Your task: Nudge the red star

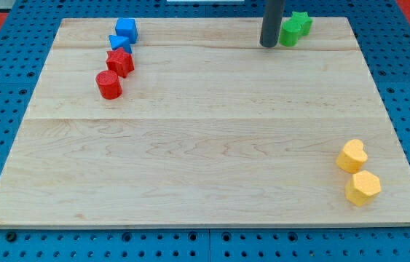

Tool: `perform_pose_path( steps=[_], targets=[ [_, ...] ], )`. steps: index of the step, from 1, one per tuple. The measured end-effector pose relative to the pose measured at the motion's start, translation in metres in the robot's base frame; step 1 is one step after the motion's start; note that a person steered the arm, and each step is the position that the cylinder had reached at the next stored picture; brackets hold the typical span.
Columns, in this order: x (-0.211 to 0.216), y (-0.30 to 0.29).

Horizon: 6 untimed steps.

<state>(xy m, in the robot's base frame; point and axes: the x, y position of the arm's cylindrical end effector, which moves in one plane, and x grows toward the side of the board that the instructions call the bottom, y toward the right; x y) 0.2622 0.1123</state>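
Note:
The red star (120, 62) lies near the view's top left of the wooden board (205, 138). A red cylinder (108, 84) sits just below it, touching or nearly so. A small blue block (119, 44) and a blue cube (126, 30) sit just above the star. My tip (268, 44) is a dark rod end near the view's top, right of centre, far to the right of the red star. It stands right beside a green cylinder (289, 33).
A green star (302, 22) sits behind the green cylinder at the view's top right. A yellow heart (352, 155) and a yellow hexagon (363, 188) lie near the view's bottom right corner. Blue pegboard surrounds the board.

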Motion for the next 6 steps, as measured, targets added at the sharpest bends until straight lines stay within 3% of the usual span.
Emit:
perform_pose_path(
  steps=[2,4,6],
  targets=[
    [0.002,-0.042],
    [0.033,-0.086],
    [0.051,-0.185]
  ],
)
